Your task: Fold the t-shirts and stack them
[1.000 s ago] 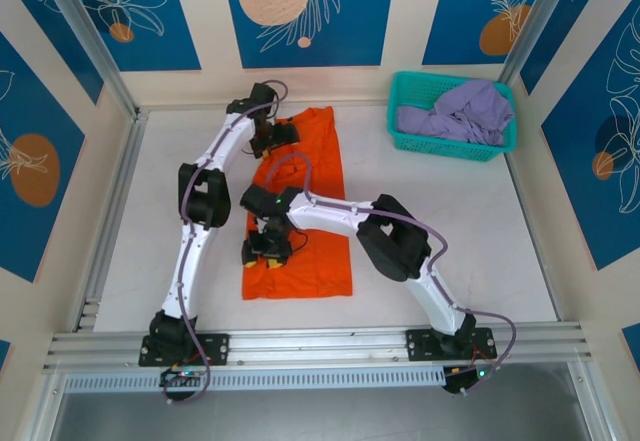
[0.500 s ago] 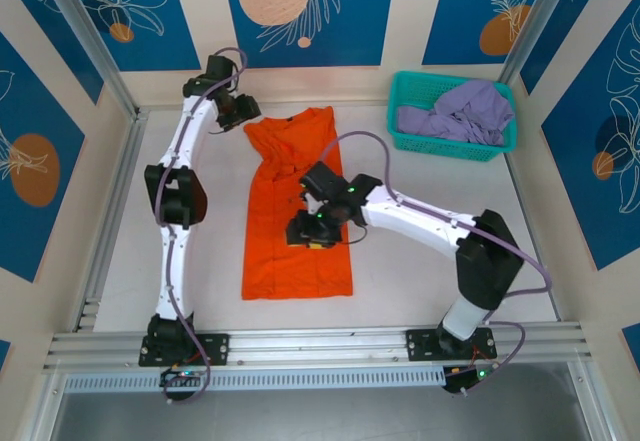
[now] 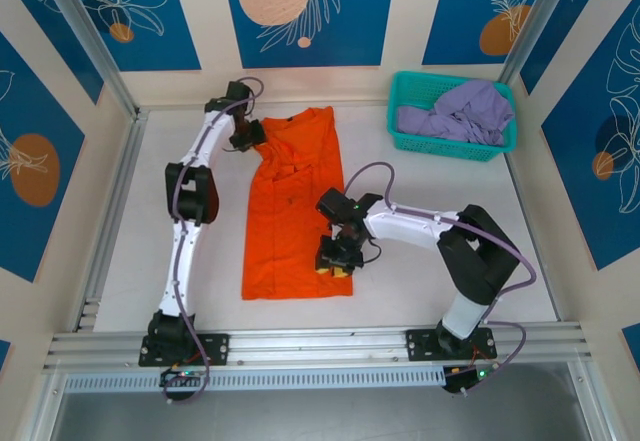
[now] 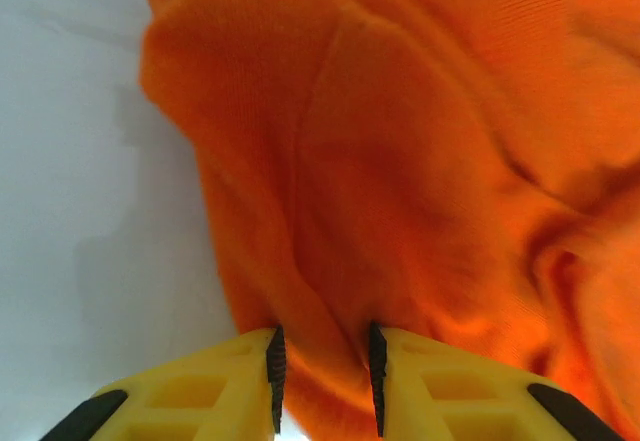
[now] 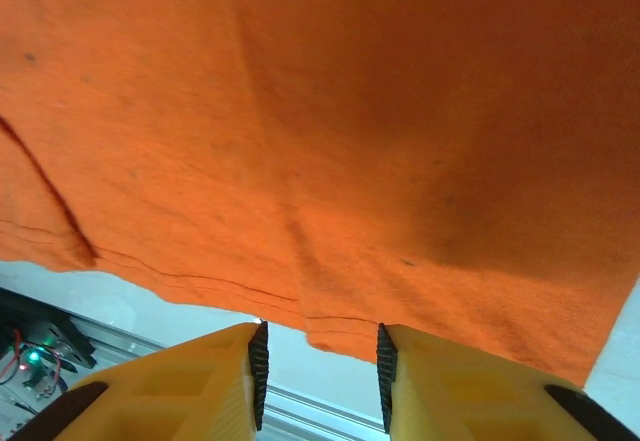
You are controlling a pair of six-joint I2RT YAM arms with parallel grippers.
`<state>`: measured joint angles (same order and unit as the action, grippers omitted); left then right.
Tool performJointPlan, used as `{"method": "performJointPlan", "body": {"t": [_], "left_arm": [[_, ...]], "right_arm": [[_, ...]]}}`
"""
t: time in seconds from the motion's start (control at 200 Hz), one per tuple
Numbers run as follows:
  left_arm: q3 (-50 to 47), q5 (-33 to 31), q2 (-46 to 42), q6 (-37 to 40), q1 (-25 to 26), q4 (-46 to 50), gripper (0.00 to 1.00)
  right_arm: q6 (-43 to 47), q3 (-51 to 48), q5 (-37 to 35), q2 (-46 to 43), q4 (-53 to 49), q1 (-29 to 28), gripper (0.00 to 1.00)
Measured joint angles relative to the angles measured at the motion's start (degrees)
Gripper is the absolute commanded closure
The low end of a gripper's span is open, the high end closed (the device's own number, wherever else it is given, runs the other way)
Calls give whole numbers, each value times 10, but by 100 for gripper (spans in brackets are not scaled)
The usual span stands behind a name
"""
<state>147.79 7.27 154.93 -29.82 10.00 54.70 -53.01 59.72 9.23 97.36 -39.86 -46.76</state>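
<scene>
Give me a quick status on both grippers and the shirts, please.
Left gripper astride fold of orange t-shirt, grip unclear. Right gripper partly open over near hem. Lavender t-shirt in basket.

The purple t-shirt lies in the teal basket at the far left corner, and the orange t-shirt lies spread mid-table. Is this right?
No: the top external view shows the teal basket with the purple t-shirt at the far right corner. The orange t-shirt is mid-table.

Robot lab cell, aluminium frame (image 3: 320,342), patterned panels (image 3: 300,11)
</scene>
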Motion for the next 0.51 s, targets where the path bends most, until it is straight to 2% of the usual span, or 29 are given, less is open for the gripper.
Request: {"method": "performJointPlan", "body": {"t": [0.31, 0.415, 0.505], "left_arm": [[70, 16, 48, -23, -1, -66, 61], [79, 19, 59, -36, -2, -95, 53], [82, 23, 61, -46, -3, -109, 46]], "right_arm": [[1, -44, 28, 23, -1, -24, 63], [1, -52, 43, 22, 2, -25, 63], [2, -51, 47, 22, 2, -25, 58]]}}
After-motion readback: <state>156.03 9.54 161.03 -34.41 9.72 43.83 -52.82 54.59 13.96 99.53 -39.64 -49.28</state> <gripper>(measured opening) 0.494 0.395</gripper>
